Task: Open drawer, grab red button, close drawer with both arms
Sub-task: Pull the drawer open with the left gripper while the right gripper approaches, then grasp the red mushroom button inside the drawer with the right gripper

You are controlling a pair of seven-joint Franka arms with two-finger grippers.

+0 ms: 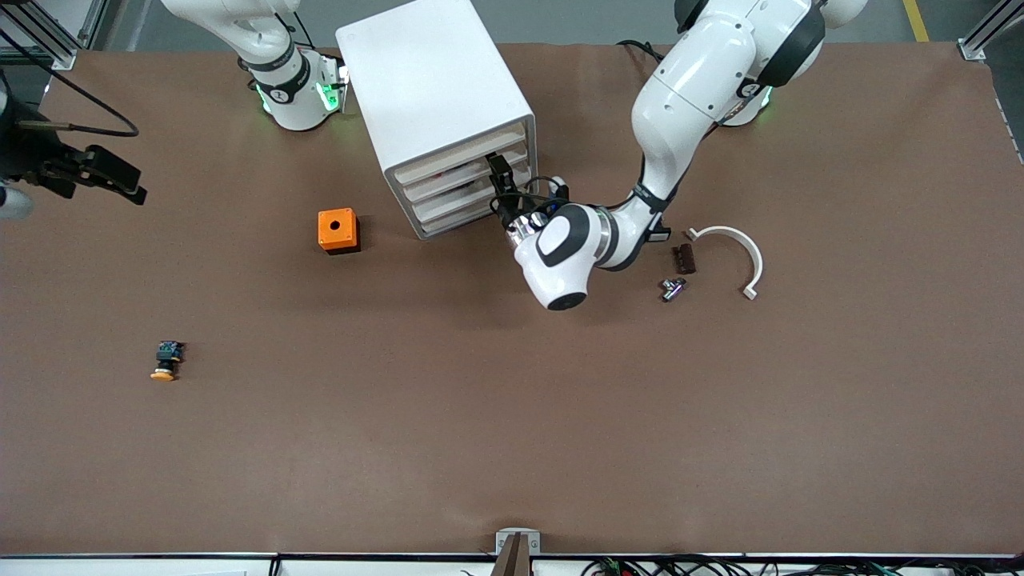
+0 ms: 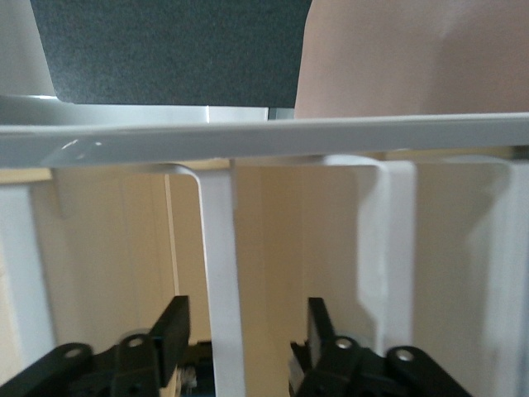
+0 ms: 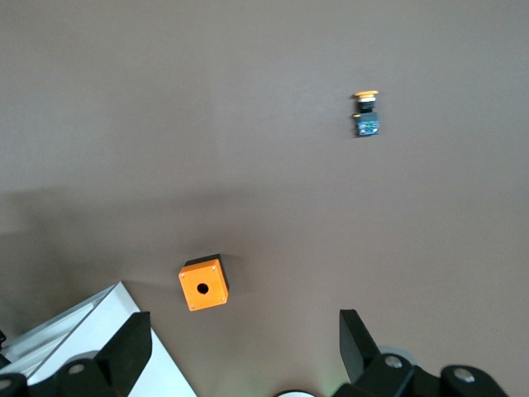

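Straddling a drawer handle (image 2: 221, 273), left gripper (image 2: 240, 343) open, button unseen.

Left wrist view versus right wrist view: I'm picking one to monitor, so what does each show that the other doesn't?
Only the left wrist view shows the drawer fronts close up, the open left gripper straddling a white handle. Only the right wrist view shows the orange box, the orange-capped button and the open, empty right gripper. Both show the white drawer cabinet and brown table.
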